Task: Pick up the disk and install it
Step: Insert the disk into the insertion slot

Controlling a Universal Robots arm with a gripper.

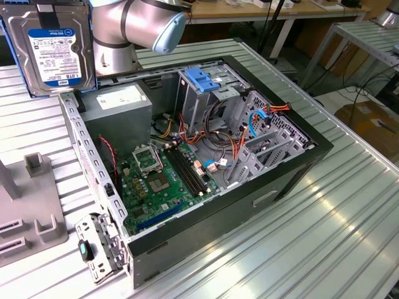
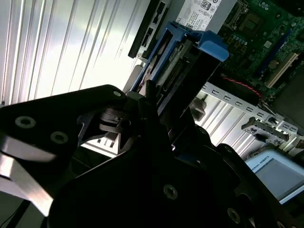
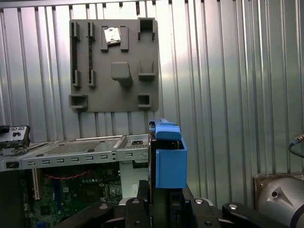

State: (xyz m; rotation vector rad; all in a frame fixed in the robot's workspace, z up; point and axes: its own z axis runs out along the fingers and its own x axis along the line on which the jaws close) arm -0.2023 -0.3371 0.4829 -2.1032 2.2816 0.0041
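Step in hand: you are in the carry. The pick looks done, since the disk [image 1: 53,53] hangs clear of every surface, and the install has not begun.
Tool: your gripper [image 3: 164,197] is closed narrow on the disk. In the first wrist view the drive rises edge-on out of the black fingers, one blue rail facing the camera.
Disk, where: upper left of the exterior view, upright, label toward the camera. It hangs just beside the arm [image 1: 131,25] and above the near corner of the power-supply box [image 1: 118,106].
Disk, attitude: its flat faces stand vertical and the blue rails run along its two long edges.
Target, as I judge it: the drive cage [image 1: 209,103] in the upper middle of the open computer case [image 1: 280,180]. A blue latch piece [image 1: 204,78] sits on top of it, well apart from the disk.
Surroundings: the motherboard [image 1: 162,180] lies on the case floor, with loose red and orange cables between it and the cage. A grey fixture [image 1: 31,218] sits at the lower left on the ribbed metal table [image 1: 312,249].
What the install calls for, in my view: you must turn the drive so its rails match the cage guides and keep it square. You must also keep it off the cables and the case wall.
Cannot tell: which bay of the cage is free, and which end of the disk carries the connectors.
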